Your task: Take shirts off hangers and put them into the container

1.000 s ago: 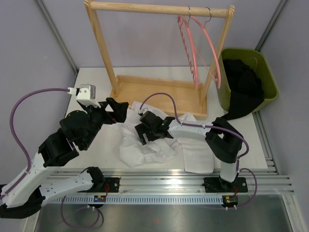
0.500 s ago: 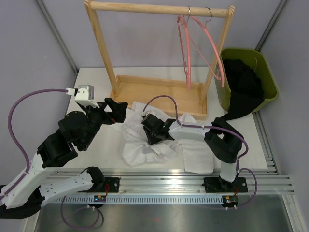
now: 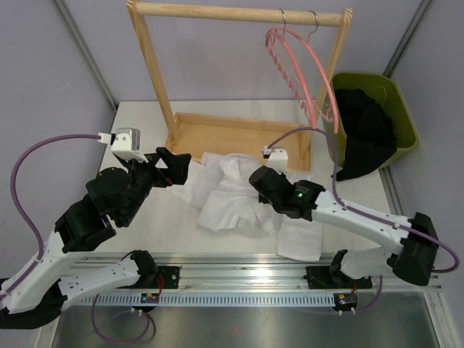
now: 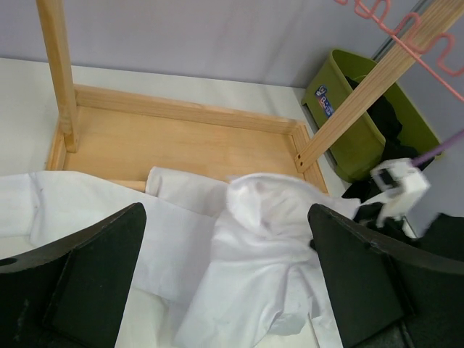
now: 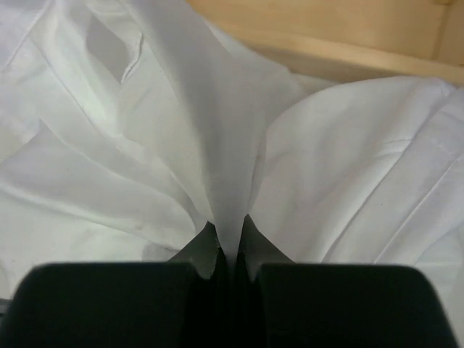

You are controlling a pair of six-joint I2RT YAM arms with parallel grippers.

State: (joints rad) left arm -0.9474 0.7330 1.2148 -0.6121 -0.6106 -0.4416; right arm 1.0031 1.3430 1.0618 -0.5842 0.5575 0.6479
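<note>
The white shirt (image 3: 233, 197) lies crumpled on the table in front of the rack, one fold pulled up. My right gripper (image 3: 257, 177) is shut on that fold (image 5: 230, 235), and the cloth (image 5: 341, 167) fans out from its jaws. My left gripper (image 3: 178, 165) hovers at the shirt's left edge, wide open and holding nothing, with the shirt (image 4: 254, 239) lying below it between its fingers (image 4: 87, 279). The black shirt (image 3: 365, 134) fills the olive-green container (image 3: 407, 109) and hangs over its near rim. Two pink hangers (image 3: 308, 69) dangle bare from the rod.
The wooden rack (image 3: 239, 12) and its flat tray base (image 3: 232, 136) stand behind the white shirt. One rack post (image 4: 362, 101) rises between the shirt and the container (image 4: 341, 116). Grey walls enclose the table on three sides.
My right gripper has shut on a fold of the white shirt and pulled it up and to the right as the arm stretched out. The hangers have swung. The left arm has barely moved.
</note>
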